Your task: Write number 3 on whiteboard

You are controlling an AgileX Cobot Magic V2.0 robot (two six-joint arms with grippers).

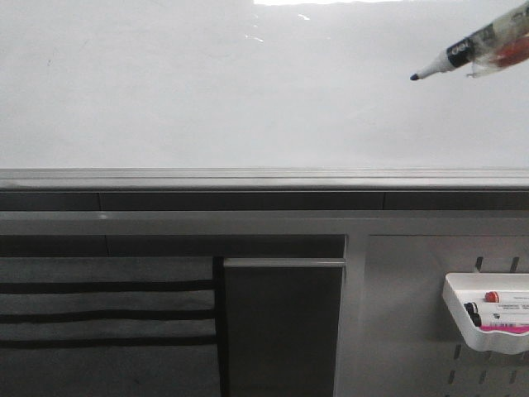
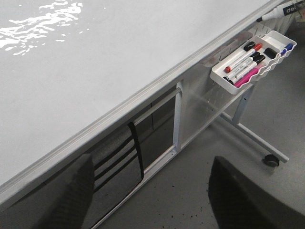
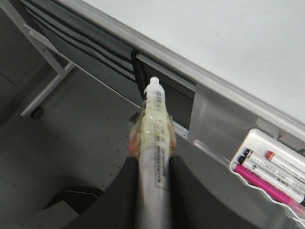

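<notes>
The whiteboard fills the upper front view as a glossy white surface, and no number 3 shows on the part in view. A white marker wrapped in clear and orange tape enters at the upper right, its dark tip pointing left over the board; whether it touches I cannot tell. My right gripper is shut on the marker, the barrel clamped between both fingers. My left gripper is open and holds nothing, below the whiteboard edge over the floor.
A grey metal rail runs along the board's lower edge. Under it at the right, a white tray with several markers hangs on a slotted panel. Grey striped fabric hangs at the lower left. A stand caster rests on the floor.
</notes>
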